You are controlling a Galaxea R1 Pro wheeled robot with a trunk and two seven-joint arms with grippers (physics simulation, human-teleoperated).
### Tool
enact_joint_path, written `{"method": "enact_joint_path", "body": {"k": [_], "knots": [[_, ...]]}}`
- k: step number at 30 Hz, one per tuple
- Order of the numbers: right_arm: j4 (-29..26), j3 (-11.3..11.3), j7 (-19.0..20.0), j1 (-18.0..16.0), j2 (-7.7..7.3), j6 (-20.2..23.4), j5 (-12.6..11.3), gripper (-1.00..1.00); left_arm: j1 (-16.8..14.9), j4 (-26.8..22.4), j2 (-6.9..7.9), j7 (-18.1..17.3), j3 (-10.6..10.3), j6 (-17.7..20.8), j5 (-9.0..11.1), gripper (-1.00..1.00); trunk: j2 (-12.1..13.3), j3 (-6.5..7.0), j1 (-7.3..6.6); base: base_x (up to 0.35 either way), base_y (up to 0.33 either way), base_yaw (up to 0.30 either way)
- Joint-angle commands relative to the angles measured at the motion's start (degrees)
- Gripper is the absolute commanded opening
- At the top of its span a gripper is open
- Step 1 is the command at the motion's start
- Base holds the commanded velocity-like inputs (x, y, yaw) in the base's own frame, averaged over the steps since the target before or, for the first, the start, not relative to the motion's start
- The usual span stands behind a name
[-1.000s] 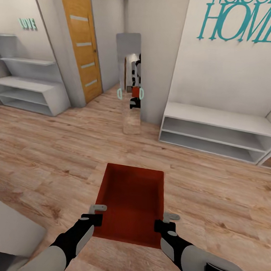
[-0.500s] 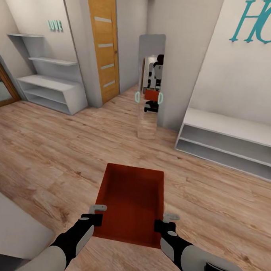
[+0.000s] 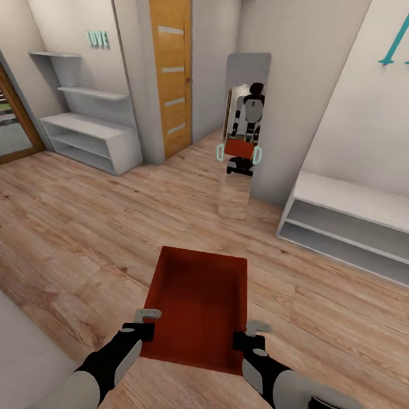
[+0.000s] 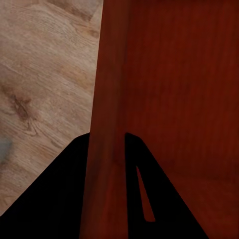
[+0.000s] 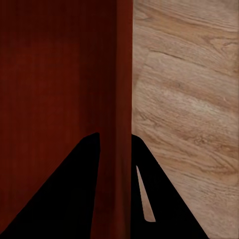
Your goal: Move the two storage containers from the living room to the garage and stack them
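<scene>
Over wood-plank floor [image 3: 77,222], both end effectors [image 3: 145,322] [image 3: 250,334] clamp one storage container [image 3: 198,306] by its side walls.

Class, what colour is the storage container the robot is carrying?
Orange-red, plain. The storage container shows best in the head view, held between the left gripper and right gripper.

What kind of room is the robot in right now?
Probably a home hallway or living area, not the garage: light wood-plank floor, an orange wooden door with pale slats, low white open shelving and a tall leaning mirror reflecting the robot carrying the orange-red plastic bin.
</scene>
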Motion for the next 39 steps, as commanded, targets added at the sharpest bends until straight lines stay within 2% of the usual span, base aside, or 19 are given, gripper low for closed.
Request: {"method": "enact_joint_path", "body": {"k": [1, 35, 39], "knots": [[0.7, 2.1, -0.2, 0.0, -0.62, 0.0, -0.6, -1.00, -0.1, -0.9, 1.61, 0.8, 1.3, 0.3, 0.1, -1.00, 0.0, -0.06, 0.04, 0.320, 0.000, 0.001], [0.7, 2.2, -0.3, 0.0, -0.60, 0.0, -0.7, -1.00, -0.1, -0.9, 1.61, 0.8, 1.3, 0.3, 0.1, -1.00, 0.0, -0.06, 0.04, 0.320, 0.000, 0.000], [0.7, 2.1, -0.3, 0.0, -0.62, -0.1, -0.7, -1.00, -0.1, -0.9, 1.61, 0.8, 1.3, 0.3, 0.1, -1.00, 0.0, -0.06, 0.04, 0.320, 0.000, 0.210]]}}
